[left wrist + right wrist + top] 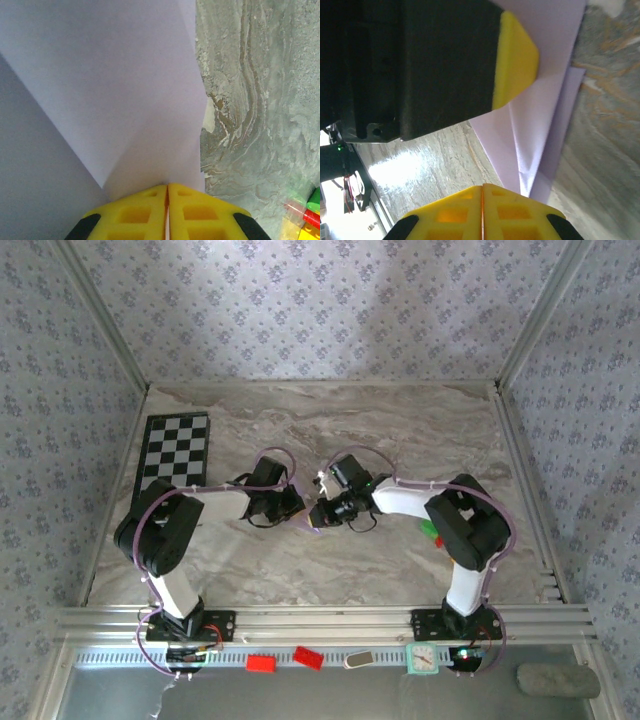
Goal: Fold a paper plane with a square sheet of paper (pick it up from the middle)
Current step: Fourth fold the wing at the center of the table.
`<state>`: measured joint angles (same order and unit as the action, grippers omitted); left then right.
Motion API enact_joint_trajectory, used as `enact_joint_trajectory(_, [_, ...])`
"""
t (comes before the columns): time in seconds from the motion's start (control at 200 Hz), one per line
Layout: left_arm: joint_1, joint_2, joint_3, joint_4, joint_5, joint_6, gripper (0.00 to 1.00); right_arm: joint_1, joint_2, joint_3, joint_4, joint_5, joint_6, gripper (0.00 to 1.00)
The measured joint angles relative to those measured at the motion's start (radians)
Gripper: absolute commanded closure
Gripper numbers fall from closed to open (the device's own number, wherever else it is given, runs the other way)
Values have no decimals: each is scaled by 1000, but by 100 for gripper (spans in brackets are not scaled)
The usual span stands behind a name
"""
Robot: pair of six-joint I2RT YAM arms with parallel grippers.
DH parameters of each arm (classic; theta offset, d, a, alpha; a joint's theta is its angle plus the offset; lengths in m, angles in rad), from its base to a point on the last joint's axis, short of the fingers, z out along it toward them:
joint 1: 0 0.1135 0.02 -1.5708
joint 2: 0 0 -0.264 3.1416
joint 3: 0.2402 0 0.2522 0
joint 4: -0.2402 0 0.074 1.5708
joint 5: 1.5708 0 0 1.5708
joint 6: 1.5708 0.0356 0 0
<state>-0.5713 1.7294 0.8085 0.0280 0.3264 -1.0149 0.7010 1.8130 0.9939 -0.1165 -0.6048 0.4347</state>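
The square sheet of paper [100, 80] is pale lilac and folded into overlapping layers with a long crease [540, 115]. It is held just above the marble table [260, 100]. My left gripper [167, 186] is shut on the paper, whose edge runs into the seam between its yellow fingers. My right gripper [482, 187] is shut, and the paper's lower end passes behind its right finger, not through the seam. In the top view the left gripper [298, 506] and right gripper [322, 512] meet tip to tip at the table's middle. A left fingertip [517, 60] presses on the paper in the right wrist view.
A black-and-white checkerboard [175, 452] lies at the far left. Small coloured blocks [306, 220] sit on the table to the right, by the right arm [430, 532]. Red blocks [262, 663] and a small clock [422, 659] rest by the near rail.
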Motion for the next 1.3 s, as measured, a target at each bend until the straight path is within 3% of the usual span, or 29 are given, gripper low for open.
enact_joint_trajectory(0.335, [2,1,0,-1,3,-11,91,9,62,38,-23,18,-2,91])
enact_joint_trajectory(1.299, [5,25,42,-58,5,-45,91,6,50,7,-45,85,-51,93])
